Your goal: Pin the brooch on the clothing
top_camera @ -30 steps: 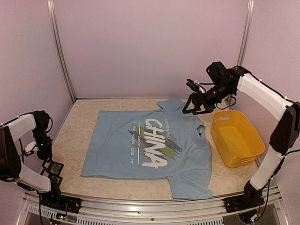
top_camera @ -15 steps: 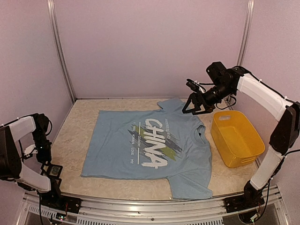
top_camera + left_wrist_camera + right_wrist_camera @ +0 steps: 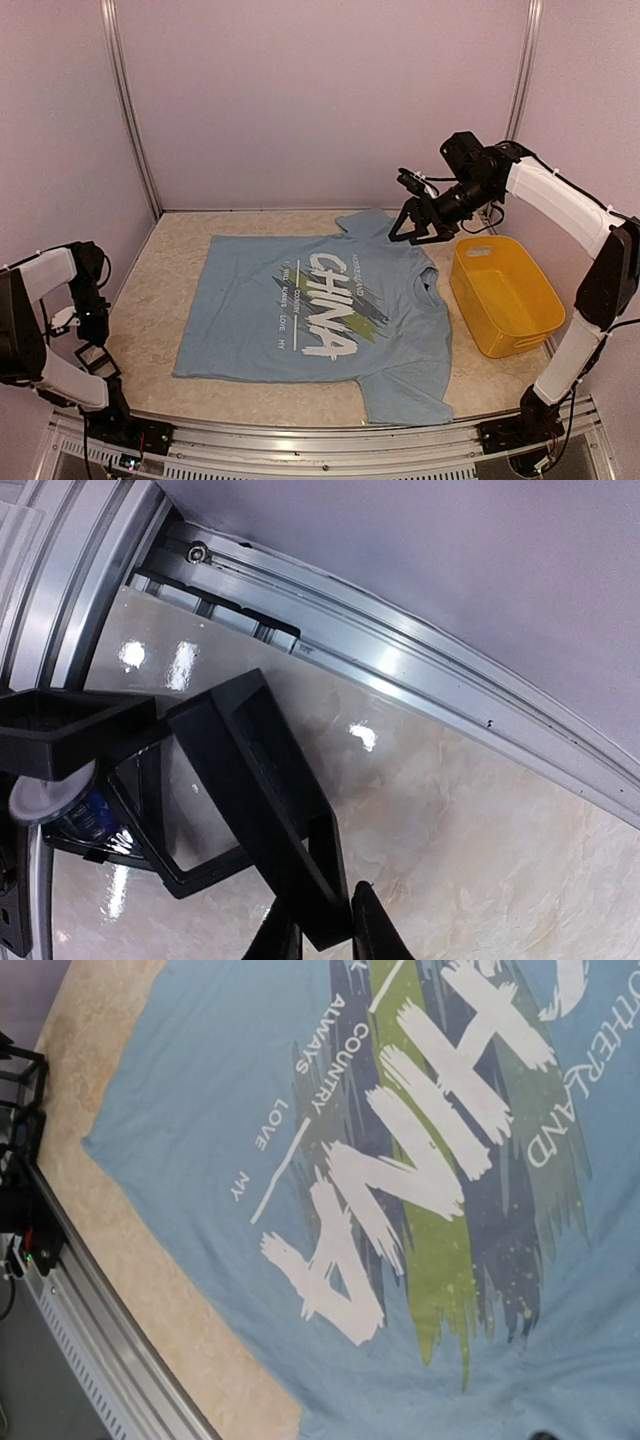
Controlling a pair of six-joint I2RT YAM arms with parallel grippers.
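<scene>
The light blue T-shirt (image 3: 320,305) lies flat on the table with its white "CHINA" print up; it fills the right wrist view (image 3: 200,1110). My left gripper (image 3: 95,352) is at the table's left edge. In the left wrist view it (image 3: 325,930) is shut on the edge of a black square-framed display case (image 3: 260,790). The brooch (image 3: 60,802), small and round with a pale rim and blue face, sits at the far left under another black frame (image 3: 60,725). My right gripper (image 3: 412,232) hangs open and empty above the shirt's collar.
A yellow plastic bin (image 3: 505,295) stands to the right of the shirt. Aluminium rails (image 3: 400,670) run along the table's edges, with purple walls behind. The right wrist view shows the near rail (image 3: 90,1320) beyond the shirt's hem.
My left gripper has closed on the black case, which has shifted a little to the left and now sits tilted. The right arm and the shirt have not moved.
</scene>
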